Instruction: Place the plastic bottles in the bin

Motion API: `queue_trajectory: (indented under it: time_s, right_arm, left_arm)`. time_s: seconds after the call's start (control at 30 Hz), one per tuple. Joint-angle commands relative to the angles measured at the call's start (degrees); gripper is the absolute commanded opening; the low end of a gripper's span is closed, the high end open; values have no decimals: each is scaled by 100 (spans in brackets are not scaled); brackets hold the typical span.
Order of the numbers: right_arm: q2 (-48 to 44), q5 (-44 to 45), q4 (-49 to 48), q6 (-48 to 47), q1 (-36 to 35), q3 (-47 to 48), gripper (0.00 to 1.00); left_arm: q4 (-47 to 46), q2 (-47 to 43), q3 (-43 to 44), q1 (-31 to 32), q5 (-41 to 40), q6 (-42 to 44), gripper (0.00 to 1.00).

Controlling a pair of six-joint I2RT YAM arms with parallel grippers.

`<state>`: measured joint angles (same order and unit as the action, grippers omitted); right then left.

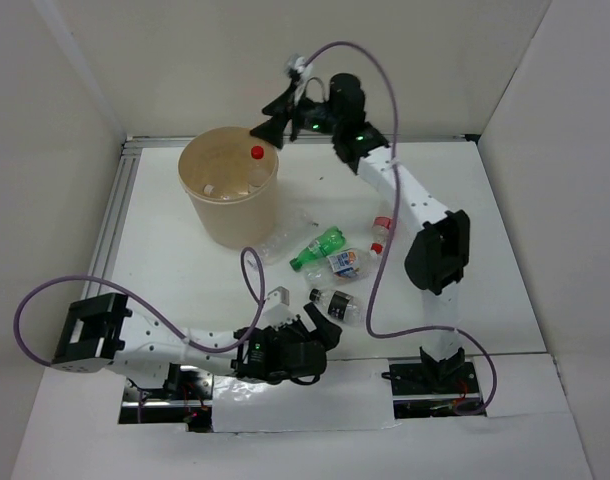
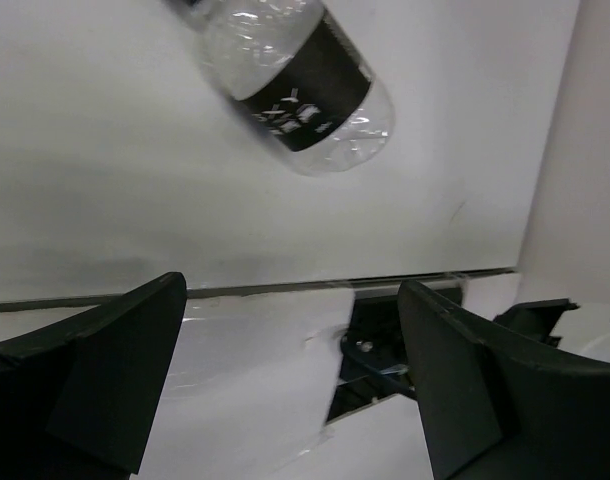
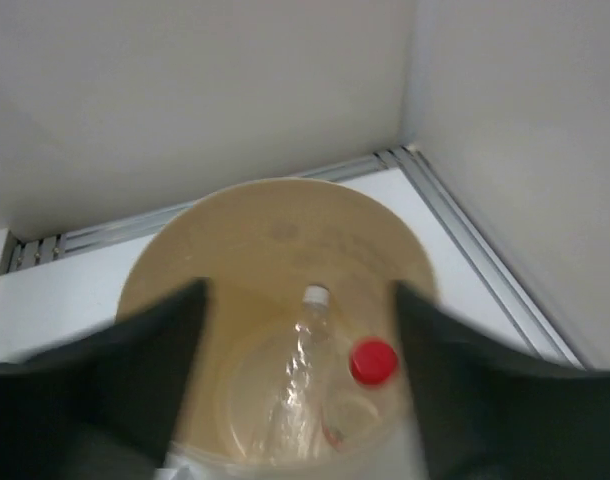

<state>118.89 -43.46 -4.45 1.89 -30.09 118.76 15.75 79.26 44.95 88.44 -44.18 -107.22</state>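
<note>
The tan bin (image 1: 225, 205) stands at the back left. My right gripper (image 1: 275, 118) hangs above its far rim, open and empty (image 3: 300, 292). Below it inside the bin (image 3: 275, 205) are a clear bottle with a white cap (image 3: 303, 360) and a red-capped bottle (image 3: 373, 362), whose red cap (image 1: 257, 153) also shows from above. My left gripper (image 1: 323, 322) is open low over the table, just short of a black-labelled bottle (image 1: 337, 303) lying ahead of its fingers (image 2: 295, 85). Nothing is between the left gripper's (image 2: 293, 300) jaws.
More bottles lie on the table right of the bin: a green one (image 1: 318, 248), one with a blue and orange label (image 1: 350, 262), a red-capped one (image 1: 382, 225) and a clear one (image 1: 285, 240) against the bin's foot. White walls close in on three sides.
</note>
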Motion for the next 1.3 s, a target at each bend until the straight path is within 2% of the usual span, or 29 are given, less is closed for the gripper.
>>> queue_trajectory:
  time_s: [0.0, 0.03, 0.07, 0.1, 0.13, 0.17, 0.2, 0.23, 0.27, 0.3, 0.33, 0.37, 0.47, 0.6, 0.83, 1.1, 1.23, 1.27]
  right_arm:
    - [-1147, 128, 1180, -118, 985, 184, 59]
    - [-1488, 67, 1757, -197, 1222, 26, 39]
    - [-1683, -12, 2007, -389, 1477, -437, 23]
    - [-1876, -231, 2253, -574, 1984, -728, 14]
    - [-2070, -598, 2760, -776, 2267, -1027, 14]
    - [-2515, -802, 2965, -1187, 2514, -1770, 21]
    - [-2746, -996, 3202, -1478, 2960, -2160, 34]
    - [-2966, -1276, 3448, -1794, 3173, -2521, 48]
    - [-3438, -1374, 3964, -2450, 3367, -3186, 77]
    - [-3678, -1428, 4178, -2726, 3726, -3523, 91]
    - [-3915, -1489, 4345, -3008, 3921, -3831, 99]
    - [-4379, -1559, 4686, -3585, 4079, -4130, 100]
    - [-5179, -1560, 5022, -4194, 4598, -5464, 100]
    - [-5683, -1498, 5358, -4592, 4871, -6231, 100]
    - [-5754, -1665, 5507, -4592, 5144, -6540, 100]
    - [-5754, -1718, 5507, -4592, 5144, -6541, 100]
    - [-5754, -1771, 5507, -4592, 5144, -6541, 100]
    - [-5754, -1771, 5507, -4592, 5144, -6541, 100]
  left_arm:
    - [295, 396, 628, 33, -547, -746, 100]
    - [367, 493, 725, 33, -547, -896, 100]
    - [368, 581, 795, 33, -547, -1071, 100]
    - [428, 721, 909, -28, -478, -1151, 100]
    - [377, 783, 910, -142, -416, -1152, 100]
    - [376, 836, 1006, -213, -285, -1239, 100]
    - [376, 897, 1111, -283, -232, -1240, 100]
    - [376, 1020, 1173, -414, -231, -1240, 100]
    - [376, 1082, 1244, -494, -153, -1240, 100]
    - [376, 1143, 1349, -582, -39, -1240, 100]
    - [376, 1274, 1350, -696, 15, -1240, 100]
    - [429, 1328, 1428, -767, 85, -1362, 100]
    - [210, 1564, 1499, -1065, 330, -1224, 100]
    - [235, 1995, 1850, -1303, 533, -1109, 100]
    - [446, 2681, 2500, -1681, 815, -862, 100]
    - [736, 3095, 2492, -1681, 1350, -1037, 95]
    - [851, 3174, 2492, -1681, 1509, -1231, 83]
    - [851, 3174, 2492, -1681, 1570, -1231, 72]
